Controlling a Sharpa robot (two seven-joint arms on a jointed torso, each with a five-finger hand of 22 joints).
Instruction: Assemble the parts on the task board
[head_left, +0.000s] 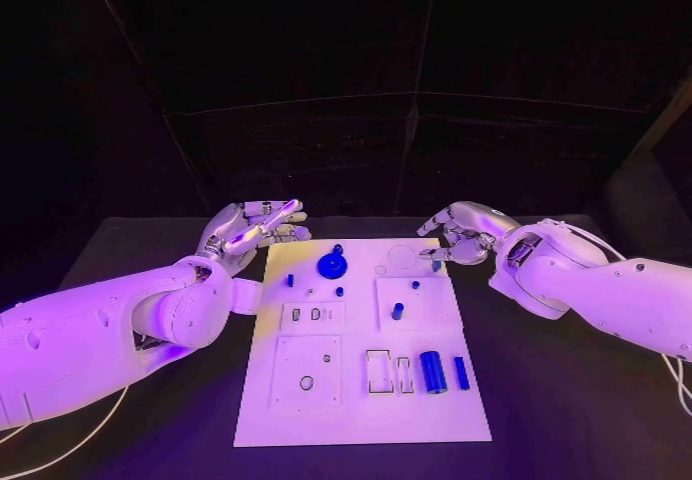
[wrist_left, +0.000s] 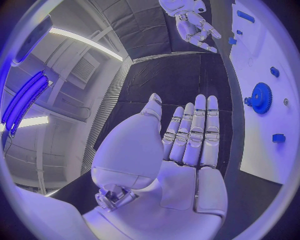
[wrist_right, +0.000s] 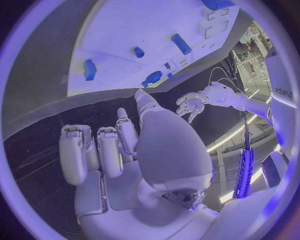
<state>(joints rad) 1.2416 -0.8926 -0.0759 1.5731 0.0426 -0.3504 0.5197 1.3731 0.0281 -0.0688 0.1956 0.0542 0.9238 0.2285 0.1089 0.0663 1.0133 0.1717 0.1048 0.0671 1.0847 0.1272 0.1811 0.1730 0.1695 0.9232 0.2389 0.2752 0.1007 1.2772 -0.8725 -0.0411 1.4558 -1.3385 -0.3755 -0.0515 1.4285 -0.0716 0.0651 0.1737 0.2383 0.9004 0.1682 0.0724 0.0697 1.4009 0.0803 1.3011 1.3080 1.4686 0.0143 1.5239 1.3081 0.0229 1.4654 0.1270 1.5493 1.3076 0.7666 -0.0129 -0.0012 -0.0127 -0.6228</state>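
Observation:
The white task board lies in the middle of the black table. A blue gear sits near its far edge, with small blue pieces scattered around it. A blue cylinder and a blue bar lie at the near right. My left hand hovers beside the board's far left corner, fingers straight and apart, holding nothing. My right hand hangs over the far right corner with loosely bent fingers, empty, just above a small blue piece.
Several recessed slots and holes mark the board's near half. Black table surrounds the board on all sides. From the left wrist the gear and the board lie beside the hand.

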